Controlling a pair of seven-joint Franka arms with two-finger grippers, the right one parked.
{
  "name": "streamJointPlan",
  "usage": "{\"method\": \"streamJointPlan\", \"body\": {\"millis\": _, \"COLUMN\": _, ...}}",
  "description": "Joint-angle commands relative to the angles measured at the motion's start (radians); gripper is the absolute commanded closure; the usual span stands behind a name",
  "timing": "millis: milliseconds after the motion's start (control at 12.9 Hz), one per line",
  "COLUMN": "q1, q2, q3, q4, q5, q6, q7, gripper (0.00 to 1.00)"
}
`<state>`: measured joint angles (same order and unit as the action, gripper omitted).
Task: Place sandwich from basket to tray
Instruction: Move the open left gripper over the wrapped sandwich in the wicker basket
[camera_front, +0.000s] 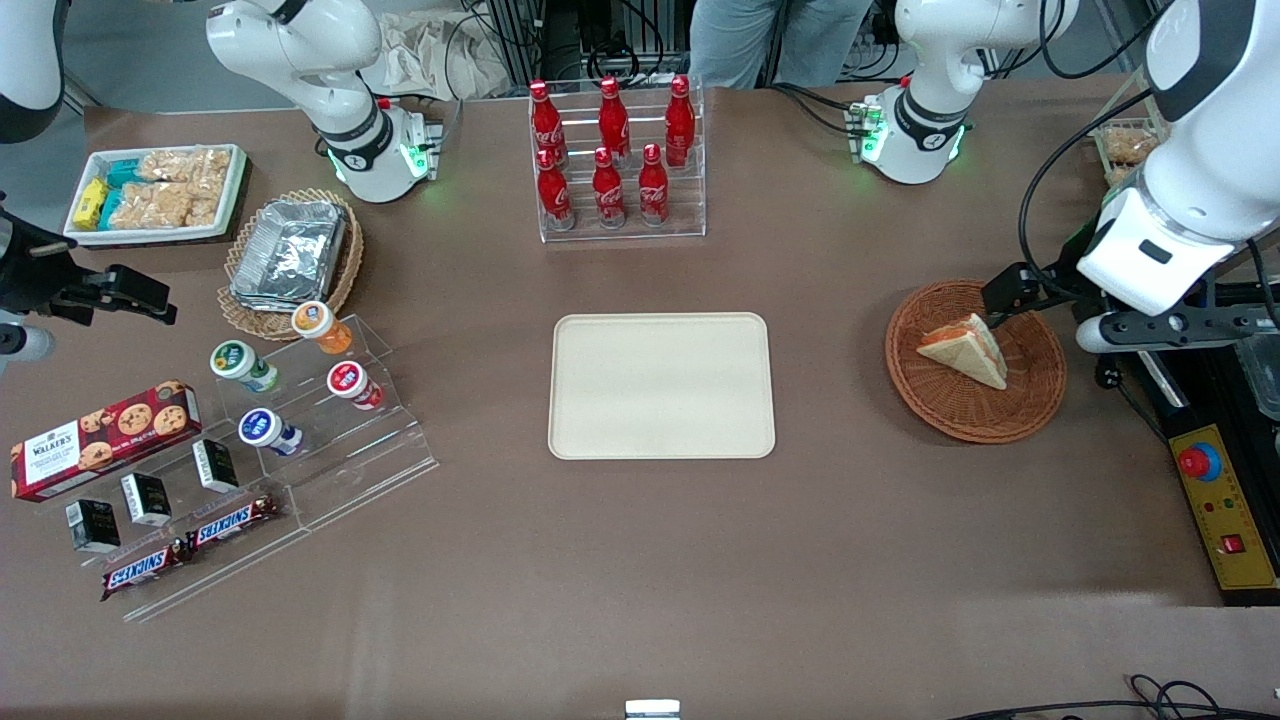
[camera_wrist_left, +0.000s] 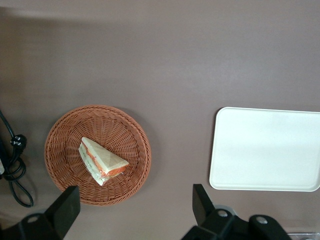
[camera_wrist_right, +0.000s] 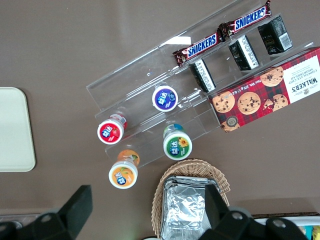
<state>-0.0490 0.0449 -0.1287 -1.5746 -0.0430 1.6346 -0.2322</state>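
The sandwich (camera_front: 965, 352) (camera_wrist_left: 102, 161), a white-bread wedge with orange-red filling, lies in the round reddish-brown wicker basket (camera_front: 960, 415) (camera_wrist_left: 65, 145) toward the working arm's end of the table. The cream tray (camera_front: 660, 385) (camera_wrist_left: 265, 150) lies flat mid-table with nothing on it. My left gripper (camera_front: 1040, 300) (camera_wrist_left: 134, 205) hangs well above the table over the basket's rim, the side farther from the front camera. It is open wide, with only bare table and basket edge between its fingers. It touches neither sandwich nor basket.
A rack of red cola bottles (camera_front: 615, 160) stands farther back than the tray. Toward the parked arm's end are a foil container in a tan basket (camera_front: 290, 255), a white snack tray (camera_front: 155, 190) and an acrylic stand with cups (camera_front: 300, 400). A button box (camera_front: 1200, 462) and cables (camera_front: 1105, 375) lie beside the basket.
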Motion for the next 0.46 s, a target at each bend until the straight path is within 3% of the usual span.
{"method": "streamJointPlan", "body": {"millis": 0, "q1": 0.011, "q2": 0.0, "q3": -0.002, "q4": 0.01, "q5": -0.011, "q6": -0.015, "q7": -0.01, "gripper": 0.0}}
{"method": "streamJointPlan", "body": {"millis": 387, "q1": 0.046, "q2": -0.005, "q3": 0.007, "q4": 0.001, "q5": 0.006, "q6": -0.062, "q7": -0.182, "gripper": 0.0}}
